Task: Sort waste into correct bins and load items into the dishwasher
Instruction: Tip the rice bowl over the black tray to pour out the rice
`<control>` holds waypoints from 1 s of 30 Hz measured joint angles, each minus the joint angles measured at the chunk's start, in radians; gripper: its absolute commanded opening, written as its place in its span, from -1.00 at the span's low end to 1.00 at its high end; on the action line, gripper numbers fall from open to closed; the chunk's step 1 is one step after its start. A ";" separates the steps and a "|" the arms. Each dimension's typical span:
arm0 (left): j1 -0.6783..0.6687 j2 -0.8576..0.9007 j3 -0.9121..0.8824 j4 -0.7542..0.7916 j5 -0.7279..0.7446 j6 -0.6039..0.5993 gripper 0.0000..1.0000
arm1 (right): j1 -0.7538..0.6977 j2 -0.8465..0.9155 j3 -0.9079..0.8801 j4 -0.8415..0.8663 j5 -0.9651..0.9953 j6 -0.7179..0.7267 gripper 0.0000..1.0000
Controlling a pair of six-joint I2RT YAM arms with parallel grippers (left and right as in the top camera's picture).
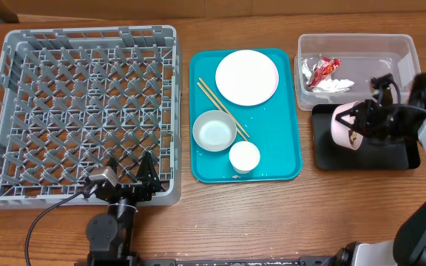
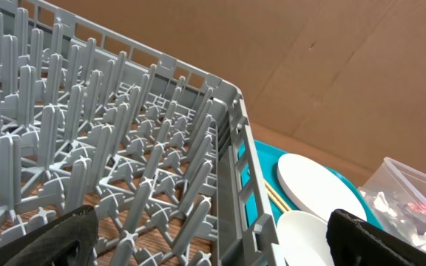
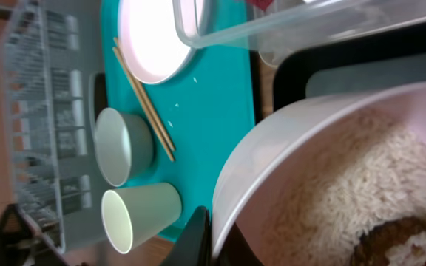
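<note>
Pale bowl (image 1: 343, 125) of rice (image 3: 346, 185) | rim pinched by right gripper (image 1: 357, 126) over black tray (image 1: 368, 157) | left gripper (image 1: 130, 168) agape

A brown wooden table (image 1: 272, 214) holds a big grey dish rack (image 1: 87, 33), a teal tray (image 1: 272, 140) beside it, then a clear tub (image 1: 368, 44) with a black tray (image 1: 390, 157) right next to it.

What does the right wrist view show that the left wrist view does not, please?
Right wrist only: a pink bowl of rice grains with a brown lump, over the black tray, plus the cup. Left wrist only: a cardboard wall. Both: grey rack, teal tray, plate, chopsticks, clear tub.
</note>
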 measured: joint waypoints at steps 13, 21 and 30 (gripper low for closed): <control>0.000 0.000 0.000 0.000 0.000 0.000 1.00 | -0.247 0.008 -0.212 0.200 -0.415 -0.019 -0.92; 0.000 0.000 0.000 0.000 0.000 0.000 1.00 | -0.280 0.035 -0.218 0.286 -0.640 -0.018 -0.92; 0.000 0.000 0.000 0.000 0.000 0.000 1.00 | -0.280 0.035 -0.219 0.448 -0.720 0.119 -0.92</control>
